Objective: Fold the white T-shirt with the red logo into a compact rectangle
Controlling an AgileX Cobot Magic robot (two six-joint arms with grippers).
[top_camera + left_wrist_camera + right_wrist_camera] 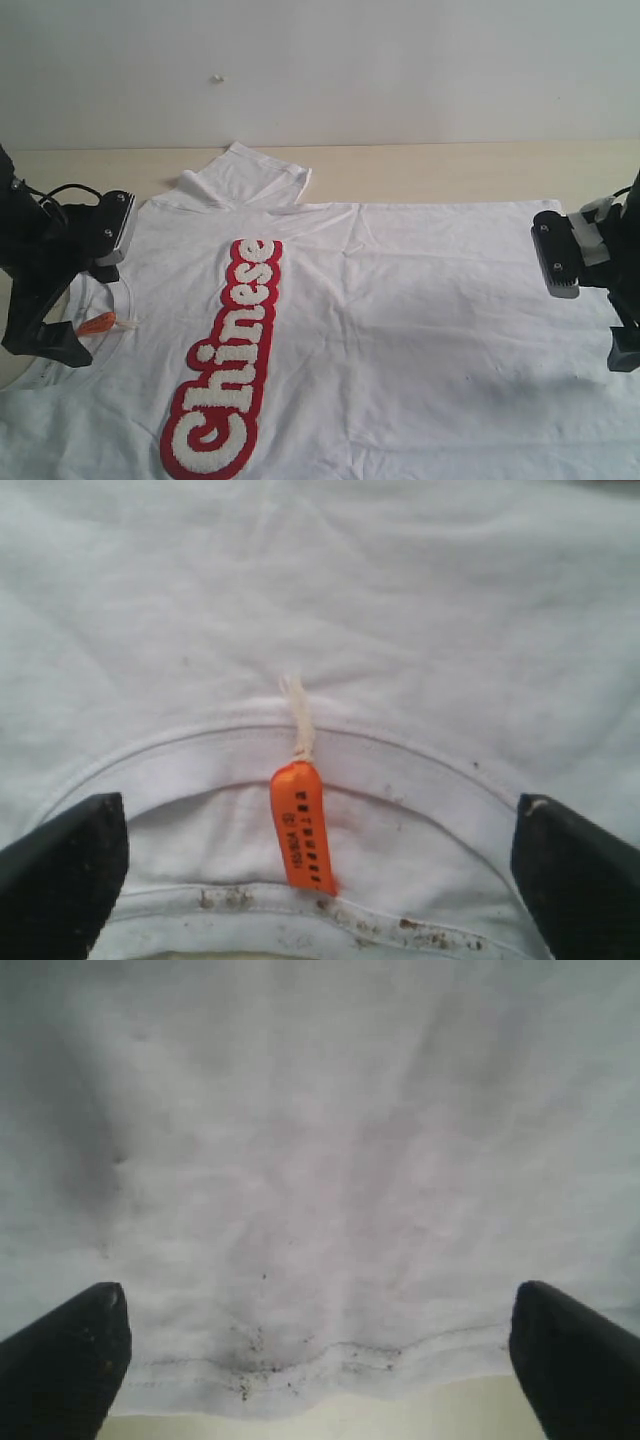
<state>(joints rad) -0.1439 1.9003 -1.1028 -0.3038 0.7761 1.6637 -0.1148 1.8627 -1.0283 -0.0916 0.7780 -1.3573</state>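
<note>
A plain pale wall [400, 60] stands behind a light wooden table [450, 170]. The white T-shirt [400, 320] lies spread flat, front up, across most of the table. Its red logo [228, 360] reads "Chinese" in fluffy white letters and runs from the near edge towards the wall.

Left of the logo is the left gripper [320, 860]. Its jaws are spread wide, one black finger [60, 870] on each side of the collar [400, 770]. Between them, inside the neck opening, a small orange tag [302, 825] hangs on a short white cord. Whether the fingers touch the cloth cannot be told. Dark specks dot the collar's lower seam.

Beyond the far end of the logo, a sleeve [245, 175] lies stretched out on the bare wood.

Well to the right of the logo, the cloth is plain and lightly creased. At that end the right gripper [320, 1350] is over the hem [330, 1360], which has dark specks along its stitching. Its jaws are also wide apart and hold nothing. The bare table shows just past the hem.
</note>
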